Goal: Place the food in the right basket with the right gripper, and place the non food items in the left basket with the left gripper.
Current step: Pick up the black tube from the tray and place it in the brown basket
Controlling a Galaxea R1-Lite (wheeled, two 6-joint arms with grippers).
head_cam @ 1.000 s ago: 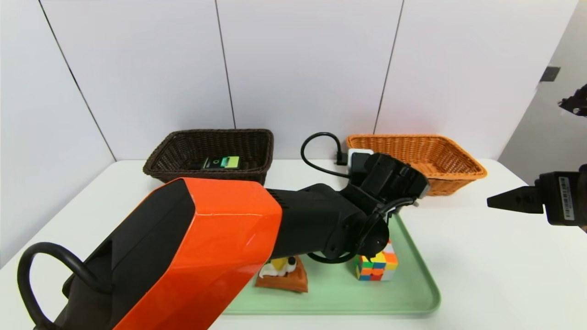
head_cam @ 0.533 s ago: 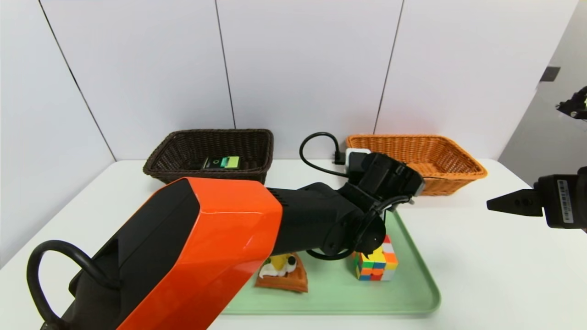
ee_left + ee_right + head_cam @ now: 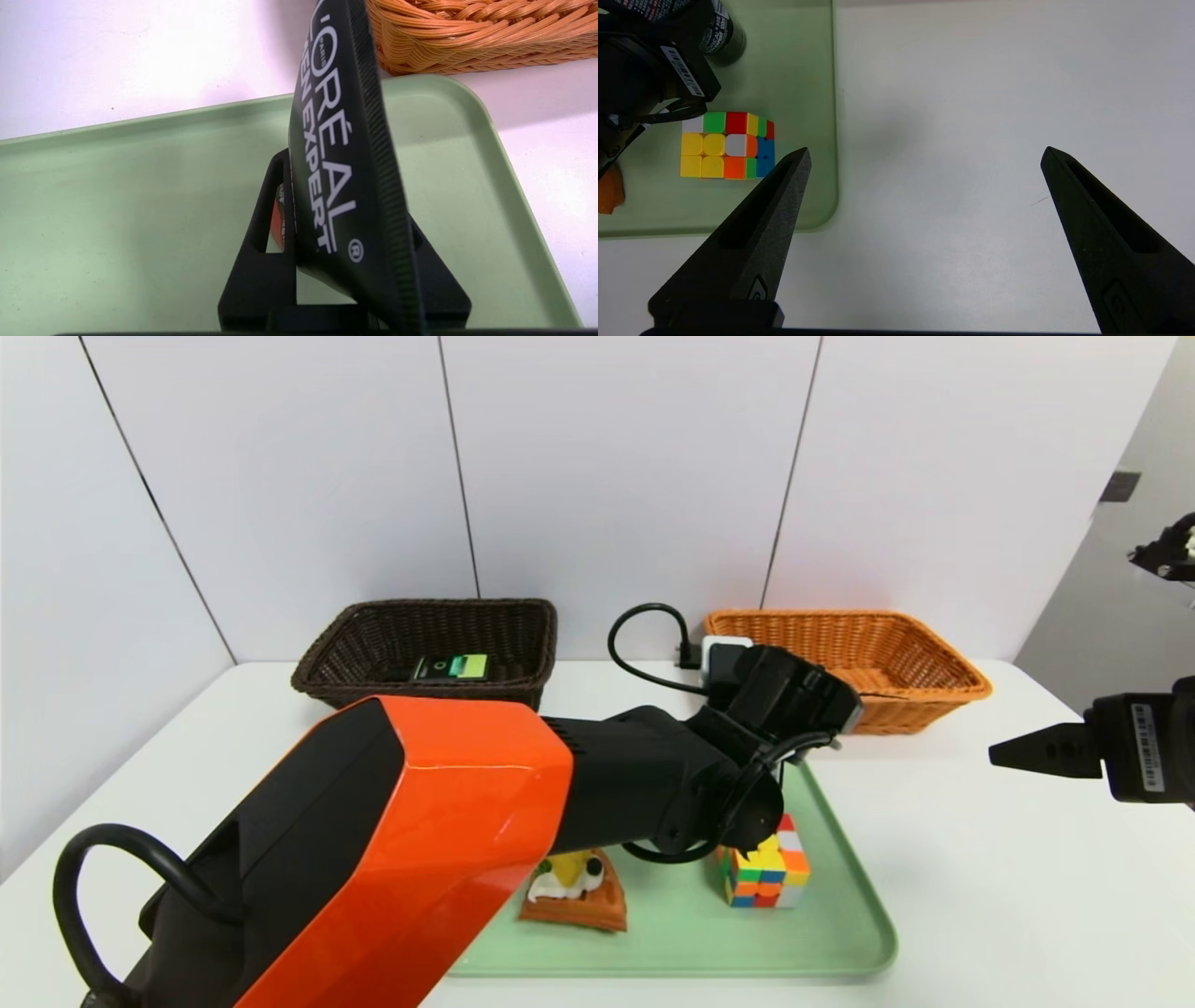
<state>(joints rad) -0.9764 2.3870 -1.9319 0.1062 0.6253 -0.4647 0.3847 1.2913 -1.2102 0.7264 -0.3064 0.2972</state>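
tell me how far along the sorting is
Done: the black bottle with green label lies in the dark brown basket. In hand: the left gripper is shut on the L'Oreal tube over the green tray. Left: the puzzle cube and waffle wedge; the orange basket looks empty, right gripper open beside the tray.
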